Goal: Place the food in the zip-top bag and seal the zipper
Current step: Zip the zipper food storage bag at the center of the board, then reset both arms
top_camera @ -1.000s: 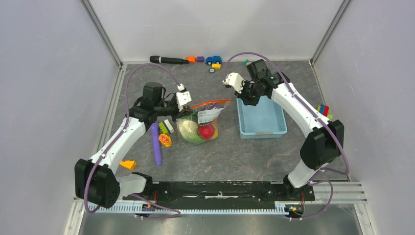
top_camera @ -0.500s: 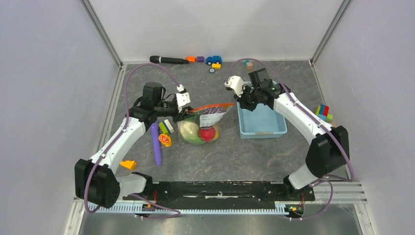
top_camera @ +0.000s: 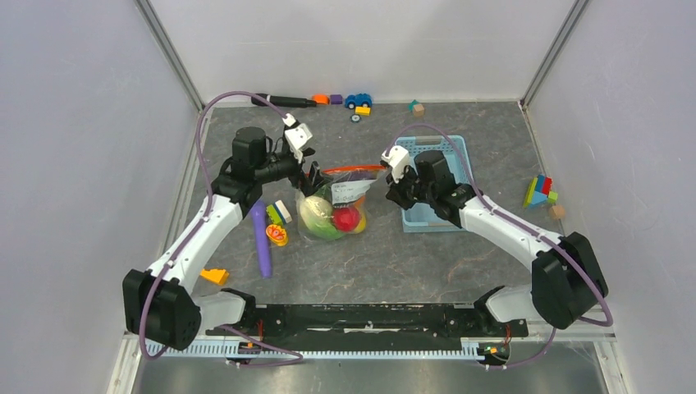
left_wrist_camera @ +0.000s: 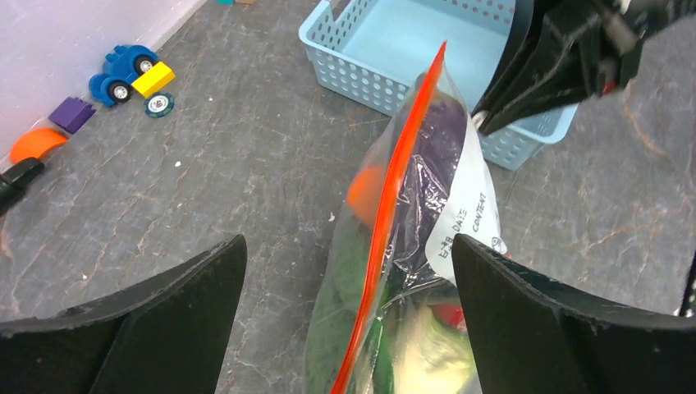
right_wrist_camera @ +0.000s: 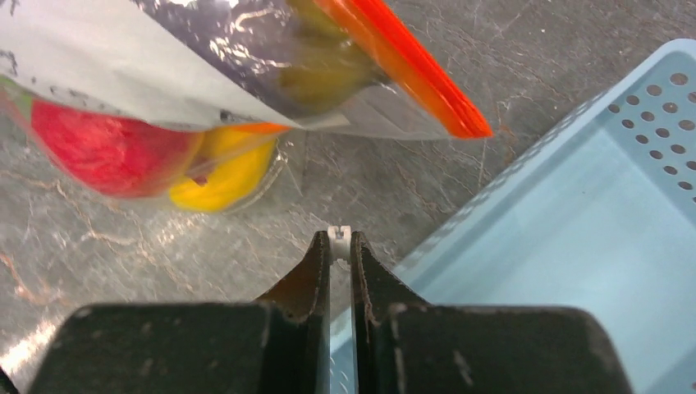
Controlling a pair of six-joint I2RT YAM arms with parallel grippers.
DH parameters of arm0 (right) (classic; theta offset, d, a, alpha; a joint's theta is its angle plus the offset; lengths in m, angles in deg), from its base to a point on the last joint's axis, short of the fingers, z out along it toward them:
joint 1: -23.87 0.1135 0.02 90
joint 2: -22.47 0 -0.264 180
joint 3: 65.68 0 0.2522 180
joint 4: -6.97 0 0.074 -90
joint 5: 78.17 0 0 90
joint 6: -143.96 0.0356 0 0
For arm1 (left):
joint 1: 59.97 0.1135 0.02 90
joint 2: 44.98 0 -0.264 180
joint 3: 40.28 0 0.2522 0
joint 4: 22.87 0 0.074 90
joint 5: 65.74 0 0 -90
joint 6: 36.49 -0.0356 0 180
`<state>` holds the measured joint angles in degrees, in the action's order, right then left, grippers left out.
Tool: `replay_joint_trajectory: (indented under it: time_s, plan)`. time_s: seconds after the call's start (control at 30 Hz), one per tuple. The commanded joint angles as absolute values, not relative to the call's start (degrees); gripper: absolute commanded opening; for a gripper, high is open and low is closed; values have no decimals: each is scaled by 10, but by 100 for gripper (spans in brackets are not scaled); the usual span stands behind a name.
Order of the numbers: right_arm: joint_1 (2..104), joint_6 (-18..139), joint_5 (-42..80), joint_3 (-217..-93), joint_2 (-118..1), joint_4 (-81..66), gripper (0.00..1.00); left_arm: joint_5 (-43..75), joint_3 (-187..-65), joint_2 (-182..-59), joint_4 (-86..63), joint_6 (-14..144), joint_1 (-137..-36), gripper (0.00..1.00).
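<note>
zip-top bag (left_wrist_camera: 402, 246) running off the bottom edge of the left wrist view, food (left_wrist_camera: 427, 353) inside it blurring into green, pale and red patches, light blue basket (right_wrist_camera: 624, 115) being cut by the right wrist view's right edge, white label (top_camera: 349, 194) showing writing too small to read overhead

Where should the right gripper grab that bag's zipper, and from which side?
Grip the zipper at its free corner nearest the blue basket. The strip runs as a thin raised edge along the top of the bag, ending there in the open. The right gripper, now shut, would probably have to open and come in from the basket side, one finger on each face.
</note>
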<state>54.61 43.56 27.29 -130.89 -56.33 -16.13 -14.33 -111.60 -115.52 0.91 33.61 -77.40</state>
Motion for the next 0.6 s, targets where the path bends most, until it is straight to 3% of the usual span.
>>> replay_joint_trajectory:
  time_s: [0.0, 0.2, 0.37, 0.43, 0.5, 0.57]
  plan:
    - [584, 504, 201, -1288, -568, -53, 0, -100, -1103, -1109, -49, 458, -777, 100]
    - [620, 525, 122, -1287, -610, -51, 4, 152, -1091, -1042, -26, 650, -781, 100]
    - [630, 537, 97, -1257, -632, -22, 2, 230, -1077, -1000, 12, 806, -781, 100]
    - [633, 538, 98, -1250, -640, -13, 9, 236, -1052, -986, 7, 860, -782, 100]
    - [633, 536, 98, -1242, -644, -6, 25, 241, -1037, -975, 16, 898, -782, 100]
    - [633, 534, 96, -1231, -643, 3, 34, 248, -1031, -964, 44, 913, -784, 100]
